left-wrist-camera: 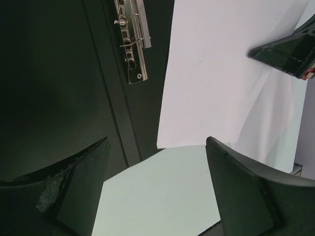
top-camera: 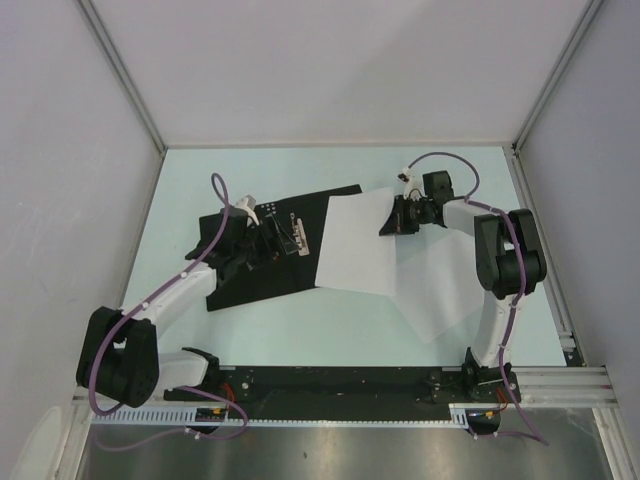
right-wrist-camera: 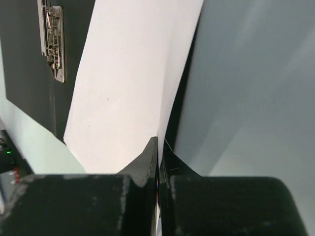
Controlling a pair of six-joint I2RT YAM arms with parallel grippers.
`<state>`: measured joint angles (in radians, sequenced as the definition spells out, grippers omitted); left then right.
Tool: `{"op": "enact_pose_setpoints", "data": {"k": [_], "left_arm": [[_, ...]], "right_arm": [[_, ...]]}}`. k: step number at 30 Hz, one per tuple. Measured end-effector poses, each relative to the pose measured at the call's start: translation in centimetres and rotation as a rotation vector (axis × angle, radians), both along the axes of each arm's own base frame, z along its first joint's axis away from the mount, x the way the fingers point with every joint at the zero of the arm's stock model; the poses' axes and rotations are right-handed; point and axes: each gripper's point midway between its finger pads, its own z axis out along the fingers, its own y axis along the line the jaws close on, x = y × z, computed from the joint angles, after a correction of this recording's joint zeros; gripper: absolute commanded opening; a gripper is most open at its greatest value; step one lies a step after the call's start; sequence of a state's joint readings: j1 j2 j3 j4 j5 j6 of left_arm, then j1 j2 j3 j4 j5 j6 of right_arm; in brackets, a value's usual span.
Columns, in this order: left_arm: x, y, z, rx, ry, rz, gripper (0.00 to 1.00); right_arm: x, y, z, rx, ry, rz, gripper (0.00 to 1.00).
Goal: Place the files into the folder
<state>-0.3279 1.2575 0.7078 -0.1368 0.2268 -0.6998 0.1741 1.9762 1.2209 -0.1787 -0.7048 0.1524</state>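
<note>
The folder (top-camera: 250,270) lies open on the table with its black inside up and its metal clip (top-camera: 298,232) near the spine. A white file sheet (top-camera: 358,245) overlaps the folder's right edge. My right gripper (top-camera: 400,216) is shut on that sheet's right edge near its middle, and the sheet's edge is pinched between the fingertips (right-wrist-camera: 158,143). A second file sheet (top-camera: 440,295) lies flat on the table beneath it. My left gripper (top-camera: 262,240) hovers open over the folder's middle with nothing between its fingers (left-wrist-camera: 157,147). The left wrist view shows the clip (left-wrist-camera: 133,39) and the held sheet (left-wrist-camera: 216,73).
The pale green table (top-camera: 300,320) is walled by white panels on three sides. A black rail (top-camera: 340,385) carrying both arm bases runs along the near edge. The right arm's cable (top-camera: 450,160) loops over the table's back right.
</note>
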Motion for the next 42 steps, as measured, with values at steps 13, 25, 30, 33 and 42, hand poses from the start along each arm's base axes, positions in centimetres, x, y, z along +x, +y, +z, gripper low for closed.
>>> {"op": "enact_pose_setpoints", "data": {"k": [13,25,30,33,42], "left_arm": [[-0.5,0.2,-1.0,0.007,0.018,-0.001,0.84],[-0.5,0.2,-1.1,0.005,0.015,-0.001,0.84],[-0.6,0.2,-1.4,0.007,0.020,-0.002,0.84],[-0.6,0.2,-1.4,0.008,0.019,-0.002,0.84],[-0.6,0.2,-1.4,0.009,0.018,-0.002,0.84]], "right_arm": [[-0.9,3.6,1.2,-0.002,-0.168,0.219,0.00],[-1.3,4.1,5.0,0.034,-0.228,0.228,0.00],[-1.3,5.0,5.0,0.066,-0.230,0.241,0.00],[-1.3,5.5,4.5,0.084,-0.222,0.248,0.00],[-1.2,5.9,1.7,0.075,-0.157,0.255,0.00]]}}
